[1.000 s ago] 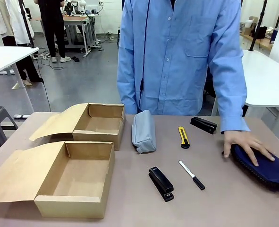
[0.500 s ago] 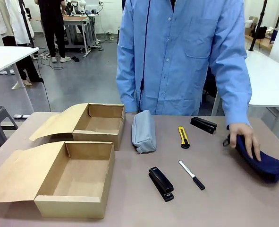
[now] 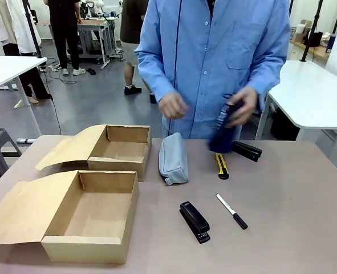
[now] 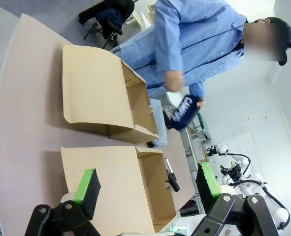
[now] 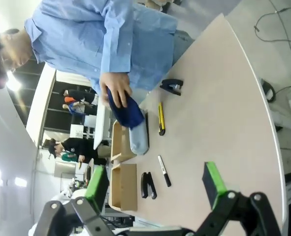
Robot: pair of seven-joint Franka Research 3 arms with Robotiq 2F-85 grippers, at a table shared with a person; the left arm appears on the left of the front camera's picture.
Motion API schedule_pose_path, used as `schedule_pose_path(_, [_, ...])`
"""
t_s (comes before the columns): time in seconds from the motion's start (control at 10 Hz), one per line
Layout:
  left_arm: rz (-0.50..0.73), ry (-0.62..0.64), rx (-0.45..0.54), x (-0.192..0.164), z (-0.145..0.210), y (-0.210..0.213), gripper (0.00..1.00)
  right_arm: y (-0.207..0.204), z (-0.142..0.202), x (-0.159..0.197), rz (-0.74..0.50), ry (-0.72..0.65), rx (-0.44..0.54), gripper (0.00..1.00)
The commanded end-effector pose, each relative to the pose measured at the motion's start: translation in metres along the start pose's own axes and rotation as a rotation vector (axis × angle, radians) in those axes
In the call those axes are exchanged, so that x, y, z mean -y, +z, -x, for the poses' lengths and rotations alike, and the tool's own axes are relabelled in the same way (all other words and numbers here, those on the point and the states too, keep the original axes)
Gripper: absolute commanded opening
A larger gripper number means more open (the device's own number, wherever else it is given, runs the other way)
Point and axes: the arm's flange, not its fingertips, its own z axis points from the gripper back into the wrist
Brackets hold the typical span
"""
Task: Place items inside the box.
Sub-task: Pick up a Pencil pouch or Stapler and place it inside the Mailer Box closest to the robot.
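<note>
The person's hand (image 3: 243, 107) is holding the navy pouch (image 3: 220, 137) in the air above the utility knife (image 3: 222, 166) (which is lying on the surface (image 3: 293, 228)). The robot's left hand (image 4: 146, 182) and right hand (image 5: 154, 181) are both gaping wide, gripping nothing.

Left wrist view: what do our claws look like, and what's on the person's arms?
The left claw has two black fingers faced with bright green pads, mounted on black jointed links. The right claw looks the same. The person's sleeves are long and light blue, part of a button-front shirt.
</note>
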Motion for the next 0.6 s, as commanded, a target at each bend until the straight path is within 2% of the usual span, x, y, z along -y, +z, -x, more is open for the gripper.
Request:
schedule_pose_path(0.0, [0.019, -0.024, 0.017, 0.000, -0.001, 0.000, 1.00, -0.035, 0.010, -0.034, 0.078, 0.090, -0.081, 1.00])
schedule_pose_path(0.3, [0.019, -0.024, 0.017, 0.000, -0.001, 0.000, 1.00, -0.144, 0.051, -0.120, 0.192, 0.276, -0.315, 1.00])
schedule_pose_path(0.5, [0.019, -0.024, 0.017, 0.000, -0.001, 0.000, 1.00, -0.235, 0.112, -0.159, 0.317, 0.362, -0.473, 1.00])
